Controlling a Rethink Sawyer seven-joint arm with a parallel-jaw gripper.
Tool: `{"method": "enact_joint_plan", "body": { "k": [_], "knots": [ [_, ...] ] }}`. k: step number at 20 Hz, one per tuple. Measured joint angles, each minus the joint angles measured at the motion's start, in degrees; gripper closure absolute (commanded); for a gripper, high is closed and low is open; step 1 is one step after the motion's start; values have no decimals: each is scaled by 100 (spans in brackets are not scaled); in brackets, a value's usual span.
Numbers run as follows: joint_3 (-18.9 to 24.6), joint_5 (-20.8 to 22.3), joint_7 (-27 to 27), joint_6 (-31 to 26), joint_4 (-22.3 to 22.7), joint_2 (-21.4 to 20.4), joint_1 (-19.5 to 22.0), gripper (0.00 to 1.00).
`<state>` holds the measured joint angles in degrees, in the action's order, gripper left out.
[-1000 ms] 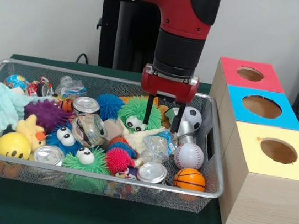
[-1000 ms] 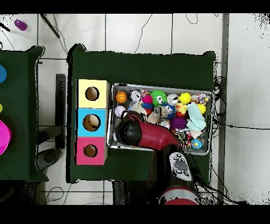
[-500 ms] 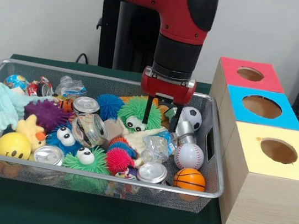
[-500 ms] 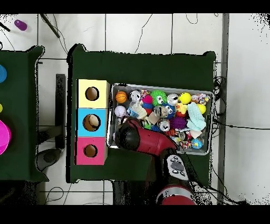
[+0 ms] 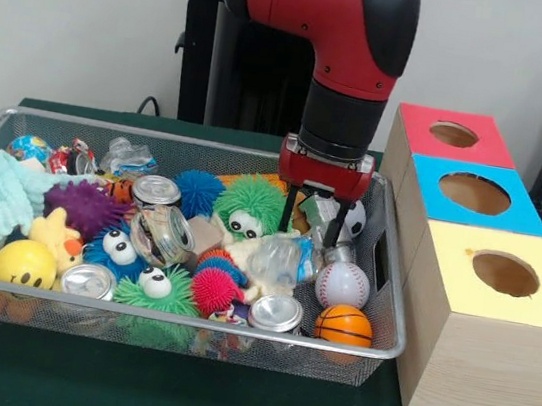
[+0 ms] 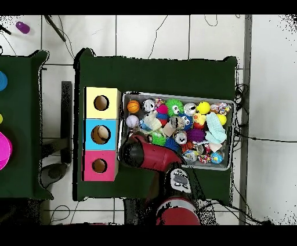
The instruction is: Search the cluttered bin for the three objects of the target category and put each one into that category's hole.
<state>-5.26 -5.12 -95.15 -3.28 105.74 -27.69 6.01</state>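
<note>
Since a second ago our gripper point(image 5: 310, 219) has slid from the green puff point(image 5: 247, 205) to the silvery thing beside the soccer ball point(image 5: 347, 214), fingers apart astride it. We should sink lower, centre, then close.

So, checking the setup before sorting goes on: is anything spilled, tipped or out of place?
Nothing stands out. The toys and cans are jumbled, but all lie inside the mesh bin. The three boxes sit in a straight row beside it, and nothing lies on the green table.
</note>
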Motion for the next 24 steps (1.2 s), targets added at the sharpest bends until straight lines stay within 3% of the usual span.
{"method": "enact_joint_plan", "body": {
  "k": [24],
  "knots": [
    [-2, 1, 0, 60, -81, 17, 226, 0]
  ]
}}
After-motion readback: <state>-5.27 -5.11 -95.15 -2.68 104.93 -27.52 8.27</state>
